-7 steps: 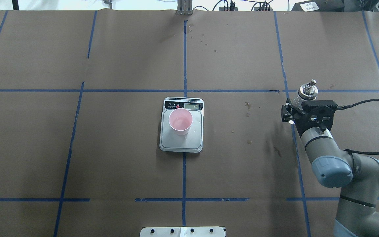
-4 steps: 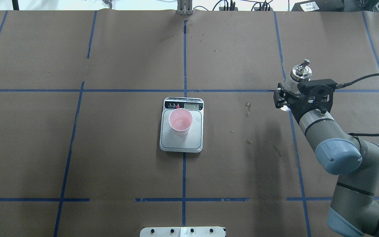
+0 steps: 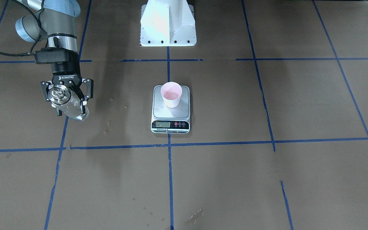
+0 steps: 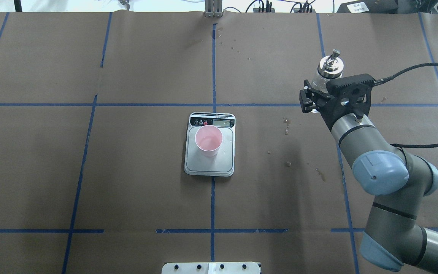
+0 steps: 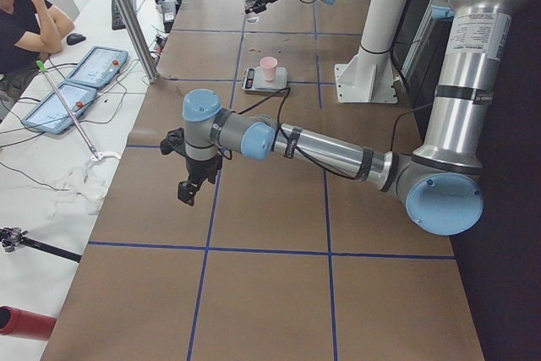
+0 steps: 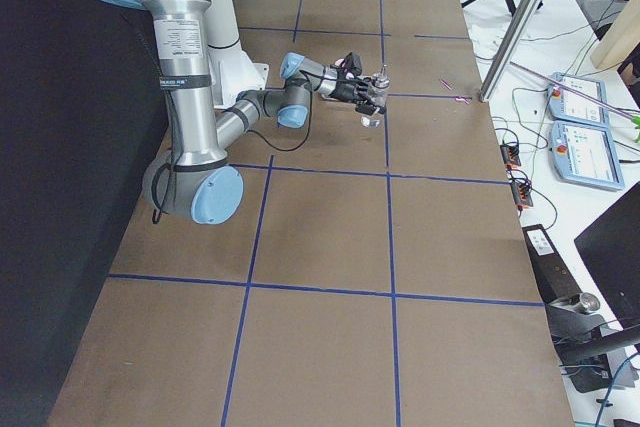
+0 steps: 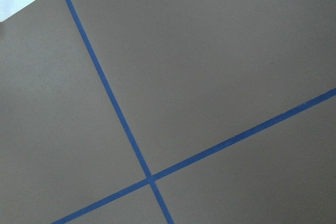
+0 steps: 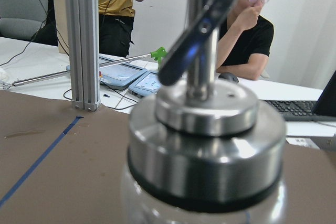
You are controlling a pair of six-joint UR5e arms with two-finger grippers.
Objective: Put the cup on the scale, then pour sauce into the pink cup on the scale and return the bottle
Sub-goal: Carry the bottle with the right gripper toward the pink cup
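Pinched in the right gripper [image 3: 68, 103], jaws pressed against the glass wall: a clear glass cylindrical bottle [image 4: 329, 67] with a shiny metal collar and small pour spout, upright and lifted off the brown paper-covered table [image 4: 135, 68]. Level of the clear sauce inside too hard to read.

Far off at the table's other side, hanging over the paper: the left gripper [image 5: 188, 185], jaws spread wide.

Step in hand, by the look of it: carrying the bottle to the pour, cup placement done.

Well apart from the right gripper, toward the table's middle: a small pale pink tapered cup [image 4: 208, 140], upright on the steel platform of a flat square digital scale [image 4: 209, 164], roughly centred.

Next, probably: carry across to the cup, bring the spout just over the rim, tilt slowly, avoid knocking the cup.
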